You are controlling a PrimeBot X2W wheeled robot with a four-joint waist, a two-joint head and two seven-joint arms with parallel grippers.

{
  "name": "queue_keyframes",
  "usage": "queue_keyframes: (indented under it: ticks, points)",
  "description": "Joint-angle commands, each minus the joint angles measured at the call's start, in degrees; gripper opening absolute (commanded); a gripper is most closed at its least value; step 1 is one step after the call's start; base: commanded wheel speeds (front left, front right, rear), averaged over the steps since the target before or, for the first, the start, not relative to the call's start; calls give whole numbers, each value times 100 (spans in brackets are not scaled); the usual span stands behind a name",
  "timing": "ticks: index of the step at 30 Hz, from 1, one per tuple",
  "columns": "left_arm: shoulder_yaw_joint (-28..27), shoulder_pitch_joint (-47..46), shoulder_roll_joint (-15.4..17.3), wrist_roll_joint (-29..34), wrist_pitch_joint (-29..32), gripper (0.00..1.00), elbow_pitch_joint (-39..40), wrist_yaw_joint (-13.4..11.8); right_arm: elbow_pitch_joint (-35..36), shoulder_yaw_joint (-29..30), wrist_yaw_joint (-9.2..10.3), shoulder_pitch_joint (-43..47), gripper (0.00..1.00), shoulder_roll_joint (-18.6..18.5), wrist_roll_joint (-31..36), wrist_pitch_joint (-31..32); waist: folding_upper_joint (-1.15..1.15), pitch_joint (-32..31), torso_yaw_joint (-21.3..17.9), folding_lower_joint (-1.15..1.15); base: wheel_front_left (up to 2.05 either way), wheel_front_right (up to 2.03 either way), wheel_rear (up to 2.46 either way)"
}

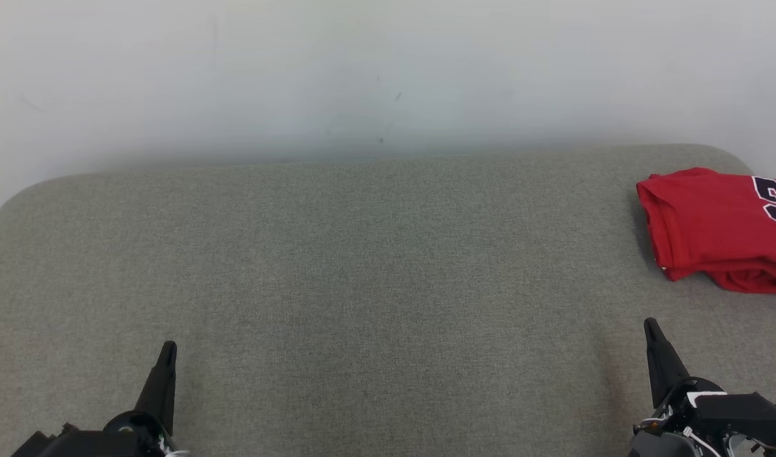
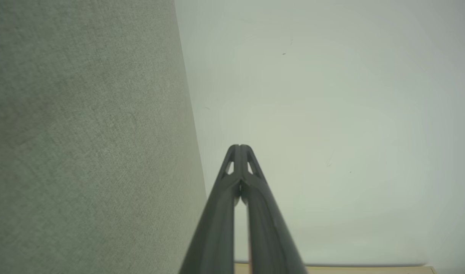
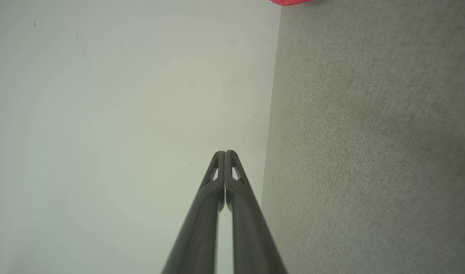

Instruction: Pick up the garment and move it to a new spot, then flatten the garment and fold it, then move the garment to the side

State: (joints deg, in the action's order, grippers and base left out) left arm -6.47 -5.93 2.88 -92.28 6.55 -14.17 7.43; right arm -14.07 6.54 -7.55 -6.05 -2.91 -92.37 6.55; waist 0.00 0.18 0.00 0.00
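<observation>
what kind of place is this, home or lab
Probably a plain indoor test area, though that's a guess: a wide grey fabric-covered surface with rounded corners, a bare pale wall behind it, and a red garment lying near its right end.

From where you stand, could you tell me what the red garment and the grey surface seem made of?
Red garment: probably soft matte knit fabric, given its limp folds. Grey surface: likely woven upholstery cloth; a coarse, flecked weave shows.
</observation>
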Motion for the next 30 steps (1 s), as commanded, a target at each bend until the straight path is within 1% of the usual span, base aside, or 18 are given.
queue_keyframes:
  ticks: [1, 30]
  points:
    - [-15, -62, -3, -24, 19, 0, 21, 10, 12, 9, 12, -37, 0, 11, -8, 17, 0, 0, 0, 0, 0, 0, 0]
    - [-14, -62, -3, -25, 18, 0, 21, 10, 12, 8, 12, -37, 0, 11, -9, 16, 0, 0, 0, 0, 0, 0, 0]
